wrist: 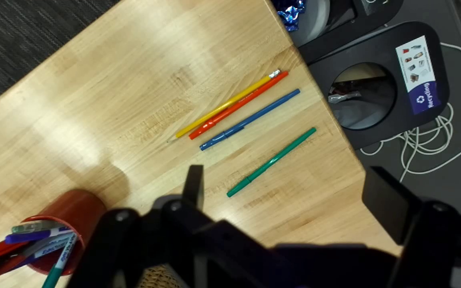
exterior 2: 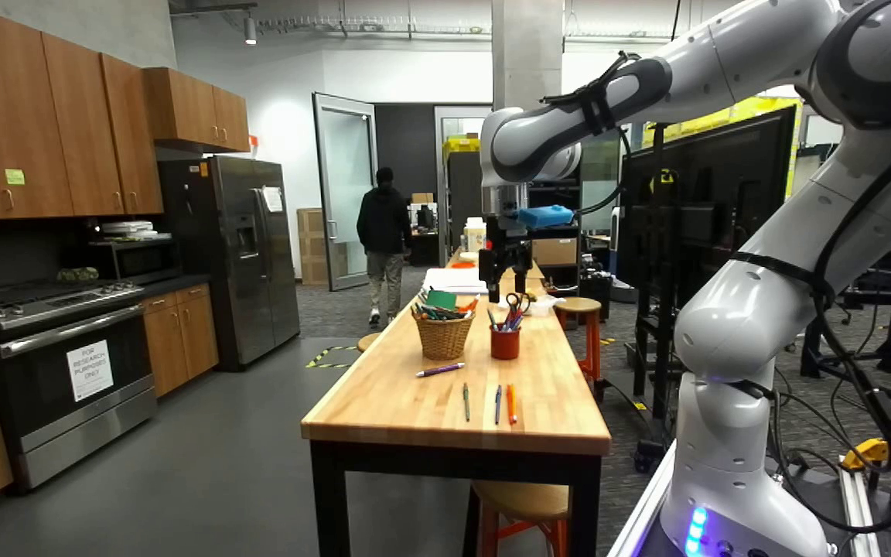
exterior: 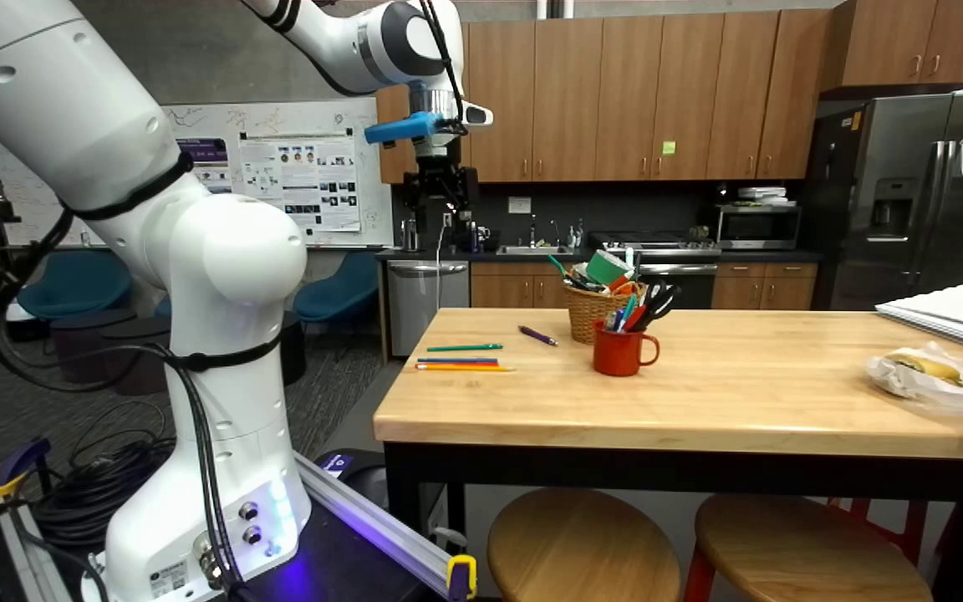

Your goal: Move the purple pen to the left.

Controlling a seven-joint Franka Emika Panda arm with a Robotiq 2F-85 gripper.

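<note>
The purple pen [exterior: 538,335] lies on the wooden table, left of the red mug and the wicker basket in an exterior view. It also lies in front of the basket in an exterior view [exterior 2: 440,370]. In the wrist view the pen is not visible; the gripper's body covers the lower part of that picture. My gripper [exterior: 441,217] hangs high above the table in both exterior views [exterior 2: 507,292], apart from the pen. In the wrist view its two fingers [wrist: 290,192] are wide apart, with nothing held between them.
A green pen [wrist: 271,162], a blue pen [wrist: 250,119], an orange pen [wrist: 238,105] and a yellow pencil [wrist: 222,107] lie near the table's end. The filled red mug [exterior: 615,354] and wicker basket [exterior: 585,313] stand close by. A wrapped sandwich [exterior: 941,372] lies farther along.
</note>
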